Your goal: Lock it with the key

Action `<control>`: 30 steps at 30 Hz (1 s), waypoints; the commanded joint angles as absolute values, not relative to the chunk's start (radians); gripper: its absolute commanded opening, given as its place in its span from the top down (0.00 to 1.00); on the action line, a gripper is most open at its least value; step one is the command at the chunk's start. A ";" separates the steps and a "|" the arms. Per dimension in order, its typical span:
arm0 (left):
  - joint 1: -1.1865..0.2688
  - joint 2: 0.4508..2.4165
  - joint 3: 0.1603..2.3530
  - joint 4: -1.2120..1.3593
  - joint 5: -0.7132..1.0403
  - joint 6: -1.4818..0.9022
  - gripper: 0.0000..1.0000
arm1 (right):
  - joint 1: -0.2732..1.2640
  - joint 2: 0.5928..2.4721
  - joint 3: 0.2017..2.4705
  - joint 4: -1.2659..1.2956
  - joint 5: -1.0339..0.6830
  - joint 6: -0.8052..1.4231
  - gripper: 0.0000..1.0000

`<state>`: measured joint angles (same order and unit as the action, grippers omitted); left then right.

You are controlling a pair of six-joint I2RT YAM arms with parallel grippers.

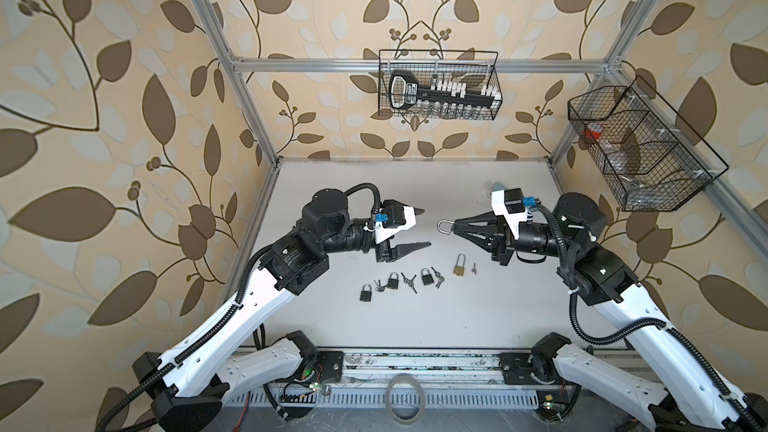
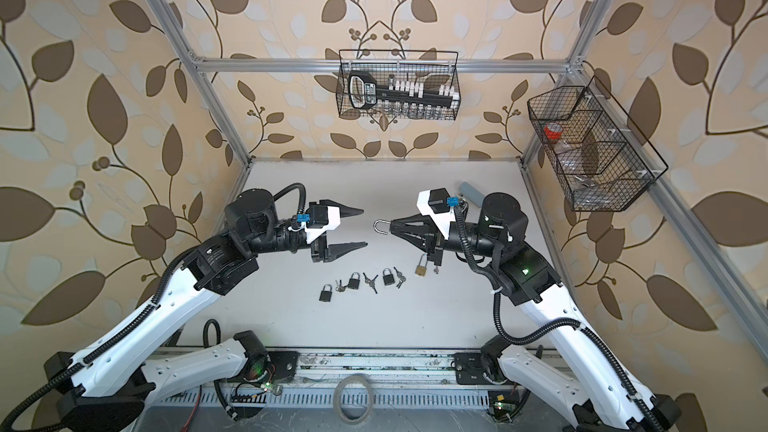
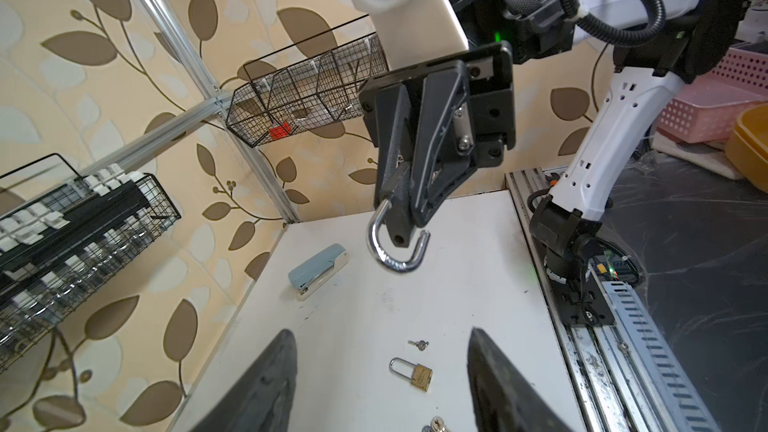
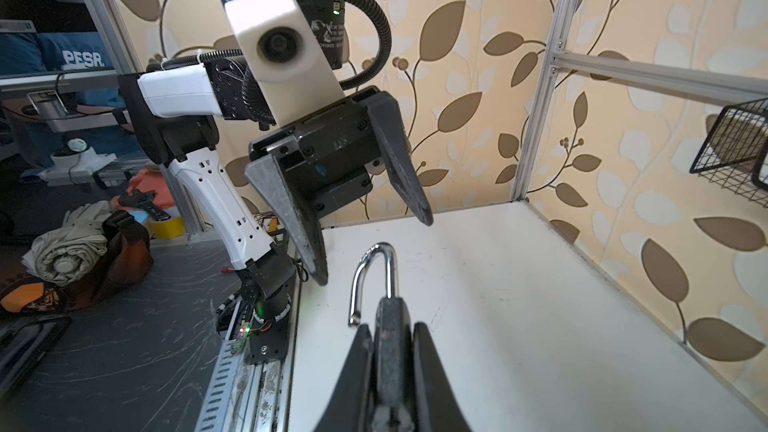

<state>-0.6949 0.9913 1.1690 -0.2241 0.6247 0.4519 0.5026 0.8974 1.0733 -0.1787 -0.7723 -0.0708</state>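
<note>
Over the white surface [image 1: 365, 184], the left gripper [image 1: 427, 227] gapes empty, facing the right gripper [image 1: 456, 227]. The right gripper is clamped on a dark-bodied padlock [image 4: 388, 326], its silver shackle [image 4: 390, 272] sprung open and presented outward, seemingly so it can be worked. The small metal keys [image 1: 409, 282] lie among spare padlocks [image 1: 365, 292] below.

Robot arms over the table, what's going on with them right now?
The right gripper is shut on a dark padlock, its shackle open and pointing at the left gripper, which is open and empty, facing it above the table. Three black padlocks with keys, a brass padlock and a small key lie below on the table. Neither gripper holds a key.
</note>
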 commanded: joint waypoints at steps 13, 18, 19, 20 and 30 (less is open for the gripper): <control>-0.701 0.967 1.232 -0.241 0.767 0.134 0.45 | 0.505 0.970 1.103 -0.099 -0.828 -0.189 1.00; -0.701 0.983 1.242 -0.225 0.772 0.114 0.45 | 0.509 0.979 1.103 -0.107 -0.867 -0.208 1.00; -0.702 0.989 1.243 -0.228 0.768 0.114 0.45 | 0.512 0.981 1.103 -0.108 -0.870 -0.211 1.00; -0.701 0.994 1.243 -0.231 0.765 0.118 0.45 | 0.516 0.981 1.101 -0.108 -0.871 -0.215 1.00; -0.702 1.015 1.231 -0.211 0.741 0.130 0.49 | 0.535 0.977 1.093 -0.102 -0.898 -0.223 1.00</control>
<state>-0.6949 1.0142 1.2011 -0.2577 0.7296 0.1261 0.5278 0.9779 1.0683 -0.1154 -0.8585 -0.2035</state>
